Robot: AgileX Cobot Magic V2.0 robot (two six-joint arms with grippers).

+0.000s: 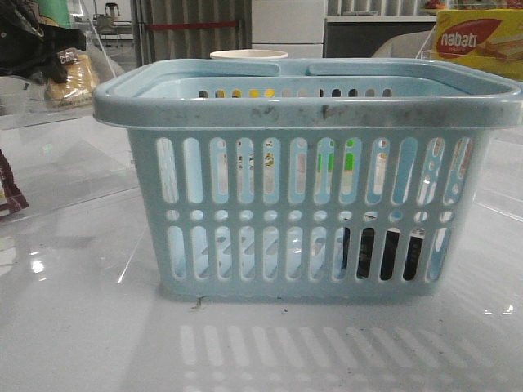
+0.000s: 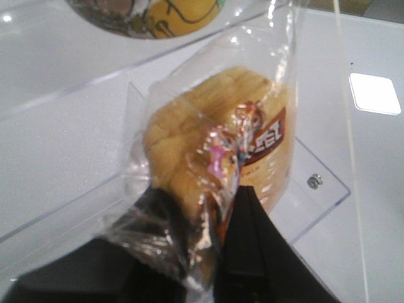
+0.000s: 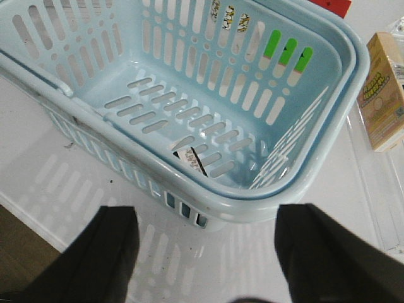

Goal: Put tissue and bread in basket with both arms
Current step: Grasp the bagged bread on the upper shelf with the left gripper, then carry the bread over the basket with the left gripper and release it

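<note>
Glossy white table [image 1: 73,327], mirroring the slots of the basket [image 1: 306,110] and a few ceiling lights as bright spots. Basket mid-table, light blue, rim scuffed with dark marks, upright. Tissue [image 1: 384,253] inside it, low in the near right corner as the front view has it: dark block behind the lower slots; in the right wrist view only a dark corner with a white label [image 3: 189,158] against the near wall, rest hidden by the rim. Basket floor otherwise bare, slotted.

Bread [image 2: 221,139] outside the basket, off to the left and raised above the table, also visible at the left edge of the front view [image 1: 72,82]. Left gripper [image 2: 208,252] clenched on the gathered neck of the clear bag, loaf hanging beyond the fingers, dark label reading partly "ET". Beneath it, a clear acrylic tray [image 2: 315,208] on the white surface.

Right gripper [image 3: 208,252] released, fingers [image 3: 107,252] spread wide, nothing between them, poised above the table just outside the basket's near rim.

Around the table: yellow-and-red nabati box [image 1: 478,41] at far right, a pale round cup rim [image 1: 249,55] behind the basket, a maroon packet [image 1: 10,192] at the left edge, a tan box [image 3: 385,88] beside the basket. Room behind: grey curtain [image 1: 192,28], white cabinets, dark shelving.
</note>
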